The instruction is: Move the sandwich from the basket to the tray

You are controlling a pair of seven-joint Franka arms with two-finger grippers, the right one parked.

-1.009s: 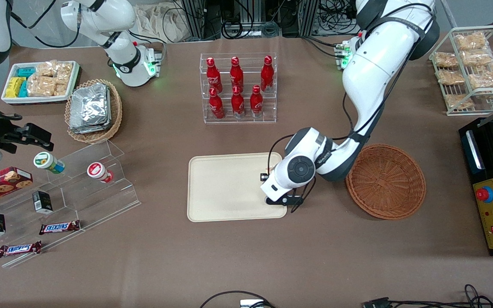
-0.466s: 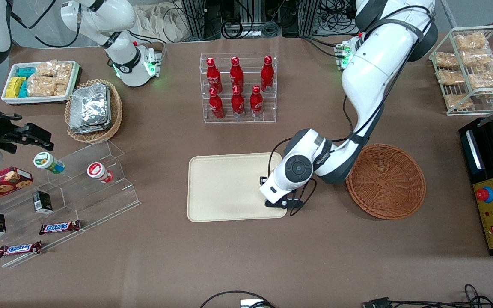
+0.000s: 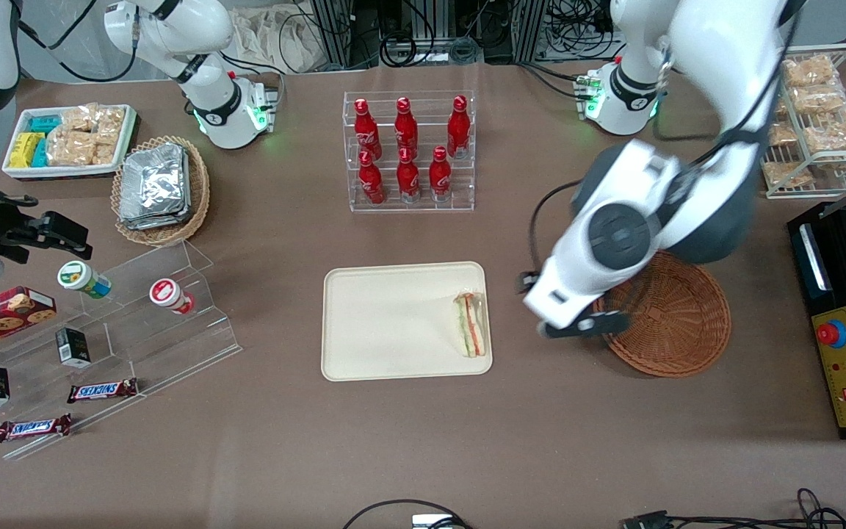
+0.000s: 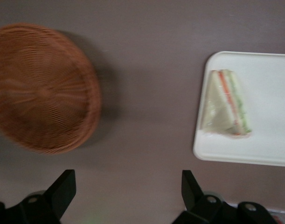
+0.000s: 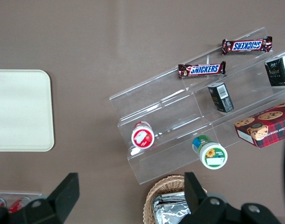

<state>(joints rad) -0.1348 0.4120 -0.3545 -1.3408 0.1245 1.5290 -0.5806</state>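
The sandwich (image 3: 470, 324) lies flat on the tray (image 3: 386, 323), tight against the rim at the working arm's end, its orange-red and green layers showing through the wrap; it probably sits so close to that edge because that is the part of the tray nearest the basket (image 3: 676, 323), the shortest carry. Taking the tray as the landmark and going near to far: nearest the front camera, toward the parked arm's end, two Snickers bars (image 3: 102, 390) lie on a clear stepped stand (image 3: 173, 323), with two small dark boxes (image 3: 72, 347) and two cups (image 3: 84, 278) a little farther up it. Level with the tray, toward the working arm's end, the one basket holds nothing I can see, which suggests the task is done. The gripper (image 4: 126, 198) hangs raised over the bare table between tray and basket, jaws spread wide with nothing between them, judging by the wrist view; it touches neither. Farther from the camera than the tray stands one clear rack of six red bottles (image 3: 407, 149), three in each of two rows. There is one sandwich and a second tray, at the far left.
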